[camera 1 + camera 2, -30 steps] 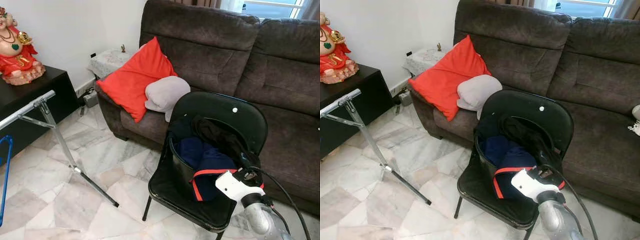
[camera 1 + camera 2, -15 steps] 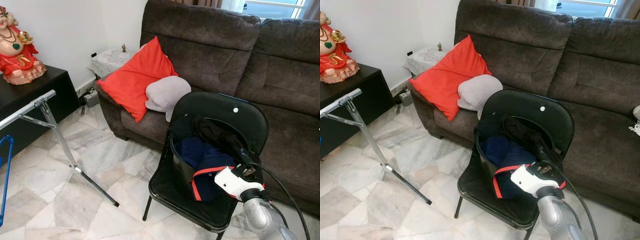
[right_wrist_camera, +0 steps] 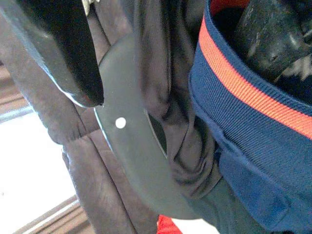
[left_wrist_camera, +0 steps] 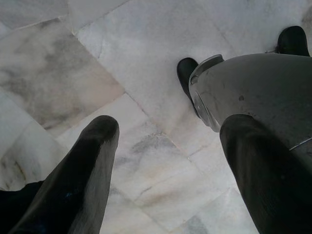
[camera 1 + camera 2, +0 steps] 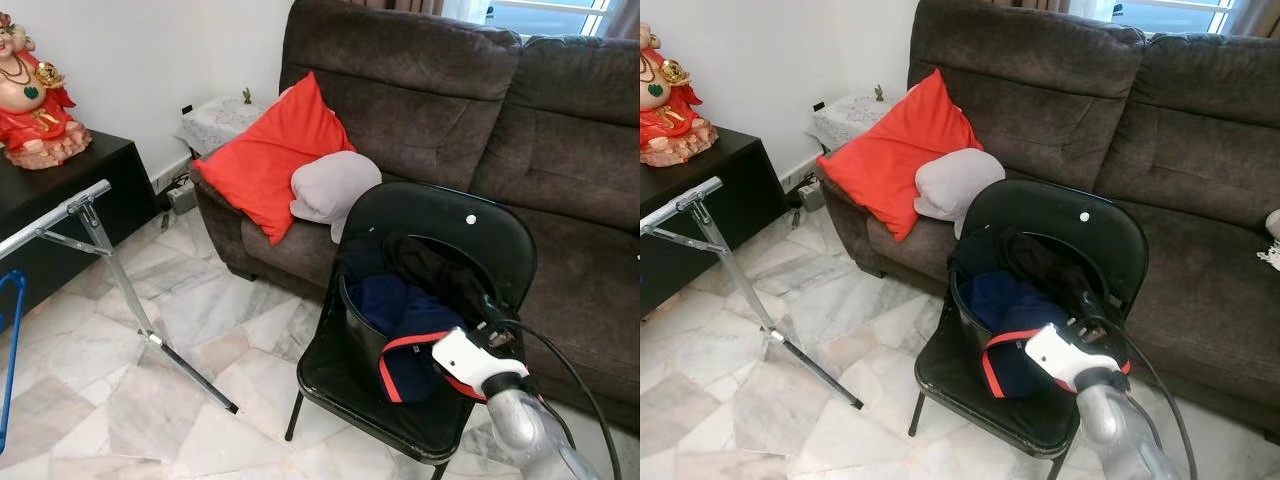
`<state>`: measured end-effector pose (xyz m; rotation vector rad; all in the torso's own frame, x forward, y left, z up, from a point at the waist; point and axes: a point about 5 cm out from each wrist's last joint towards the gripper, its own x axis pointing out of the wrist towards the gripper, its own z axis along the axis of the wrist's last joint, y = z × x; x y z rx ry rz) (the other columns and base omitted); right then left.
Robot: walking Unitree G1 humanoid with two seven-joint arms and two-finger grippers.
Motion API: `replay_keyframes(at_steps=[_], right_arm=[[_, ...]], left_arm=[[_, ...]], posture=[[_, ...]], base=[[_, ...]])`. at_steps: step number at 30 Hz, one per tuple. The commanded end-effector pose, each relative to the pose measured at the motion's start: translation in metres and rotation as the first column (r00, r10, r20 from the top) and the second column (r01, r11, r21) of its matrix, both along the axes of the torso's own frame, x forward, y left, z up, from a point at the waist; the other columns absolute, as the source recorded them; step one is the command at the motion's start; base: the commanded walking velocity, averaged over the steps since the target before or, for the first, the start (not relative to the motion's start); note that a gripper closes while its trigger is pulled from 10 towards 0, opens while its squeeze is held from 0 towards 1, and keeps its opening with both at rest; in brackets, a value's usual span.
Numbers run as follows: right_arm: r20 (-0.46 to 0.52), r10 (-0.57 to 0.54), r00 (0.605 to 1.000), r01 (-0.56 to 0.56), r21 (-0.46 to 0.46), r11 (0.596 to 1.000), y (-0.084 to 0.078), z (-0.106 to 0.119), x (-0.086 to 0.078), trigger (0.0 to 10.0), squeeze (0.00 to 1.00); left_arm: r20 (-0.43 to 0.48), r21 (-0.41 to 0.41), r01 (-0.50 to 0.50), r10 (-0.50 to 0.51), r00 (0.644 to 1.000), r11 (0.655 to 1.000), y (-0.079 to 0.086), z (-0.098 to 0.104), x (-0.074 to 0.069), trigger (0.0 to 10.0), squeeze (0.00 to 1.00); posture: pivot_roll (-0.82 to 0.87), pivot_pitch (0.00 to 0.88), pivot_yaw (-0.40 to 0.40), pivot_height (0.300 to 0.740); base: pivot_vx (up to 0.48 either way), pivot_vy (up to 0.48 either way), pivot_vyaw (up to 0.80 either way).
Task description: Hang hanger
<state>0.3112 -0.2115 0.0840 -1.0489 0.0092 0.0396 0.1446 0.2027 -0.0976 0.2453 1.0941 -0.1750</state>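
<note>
A blue hanger (image 5: 9, 345) shows at the far left edge, below the silver rail of a drying rack (image 5: 62, 212). On a black chair (image 5: 440, 215) stands a black basket (image 5: 350, 315) with a navy garment (image 5: 412, 312) with an orange-red band and a dark garment (image 5: 432, 265). My right gripper (image 5: 487, 318) reaches into the basket from the near right. Its fingers (image 3: 66, 51) stand apart, open, with the navy garment's (image 3: 253, 146) banded edge between them. My left gripper (image 4: 168, 165) hangs open over the marble floor.
A brown sofa (image 5: 430, 90) with a red cushion (image 5: 265, 160) and a grey cushion (image 5: 332, 185) stands behind the chair. A black cabinet (image 5: 60, 185) with a red figurine (image 5: 30, 90) is on the left. The rack's leg (image 5: 190, 375) crosses the marble floor.
My right wrist has moved a little at the same height over the clothes in the basket. The navy garment's band has shifted slightly. The hanger and rack are unmoved.
</note>
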Motion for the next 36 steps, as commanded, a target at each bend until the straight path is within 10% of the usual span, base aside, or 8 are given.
replay_keyframes(at_steps=[1, 22, 36], right_arm=[[-0.019, 0.018, 1.000, -0.019, -0.022, 1.000, 0.000, -0.002, 0.001, 10.0, 0.00], [-0.154, 0.174, 0.972, -0.182, -0.035, 0.983, 0.017, -0.017, 0.007, 10.0, 0.00], [-0.010, 0.185, 0.983, -0.185, -0.094, 0.978, 0.019, 0.003, 0.009, 10.0, 0.00]], left_arm=[[-0.044, -0.020, 0.006, -0.007, 0.999, 1.000, -0.006, -0.005, -0.010, 10.0, 0.00], [-0.043, -0.018, 0.007, -0.008, 0.999, 1.000, -0.006, -0.005, -0.011, 10.0, 0.00], [-0.046, -0.020, 0.004, -0.005, 0.999, 1.000, -0.006, -0.005, -0.011, 10.0, 0.00]], posture=[[0.00, 0.069, 0.041, 0.740], [0.01, 0.064, 0.045, 0.740], [0.01, 0.072, 0.042, 0.740]], base=[[0.000, 0.000, 0.00], [0.000, 0.000, 0.00], [0.000, 0.000, 0.00]])
